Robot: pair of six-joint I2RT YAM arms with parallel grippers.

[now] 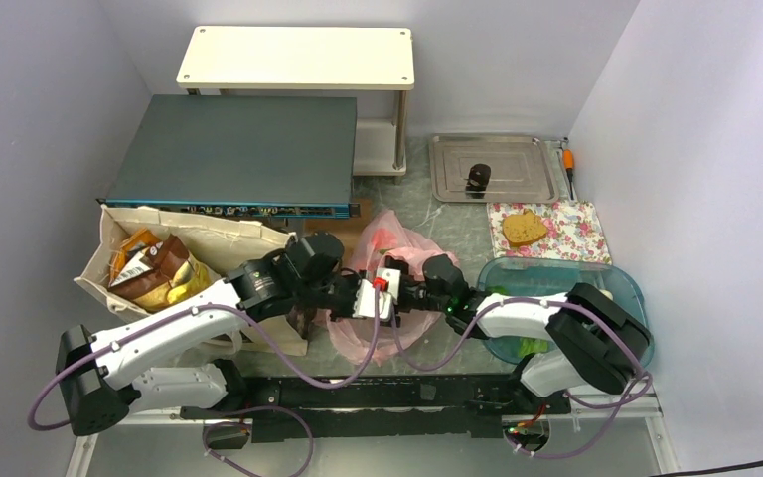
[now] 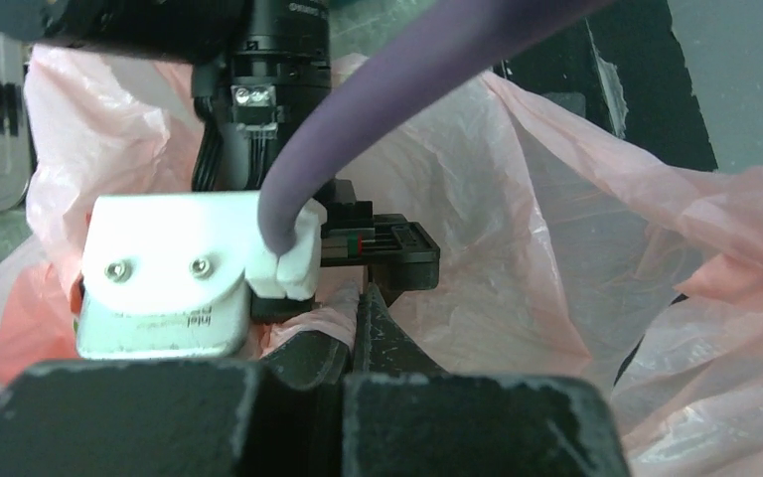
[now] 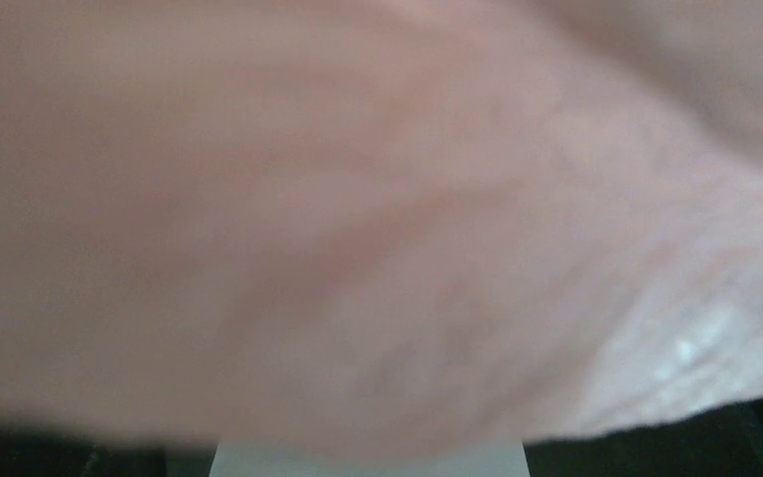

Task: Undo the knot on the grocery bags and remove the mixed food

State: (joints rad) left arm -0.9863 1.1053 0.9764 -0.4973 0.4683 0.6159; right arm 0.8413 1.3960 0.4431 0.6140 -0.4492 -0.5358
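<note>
Thin, creased film of the pink plastic bag (image 3: 378, 219) is pressed against the right wrist lens and is seen only as a blur. In the left wrist view the left gripper (image 2: 353, 316) is seen closed, its rough black fingers (image 2: 387, 343) pinched on a twisted strip of that film; whether the strip is part of the knot cannot be told. Just beyond, "Intel" can be read on a white moulded camera housing (image 2: 164, 283) fixed with two screws. The right gripper (image 1: 404, 295) is buried against the bag, and it is open. From above, the bag is found at the near middle of the table, between a beige canvas tote (image 1: 248, 238) on the left, in which crinkled brown and orange chip bags (image 1: 154, 270) are held, and a clear blue round-cornered tub (image 1: 626, 283) on the right.
</note>
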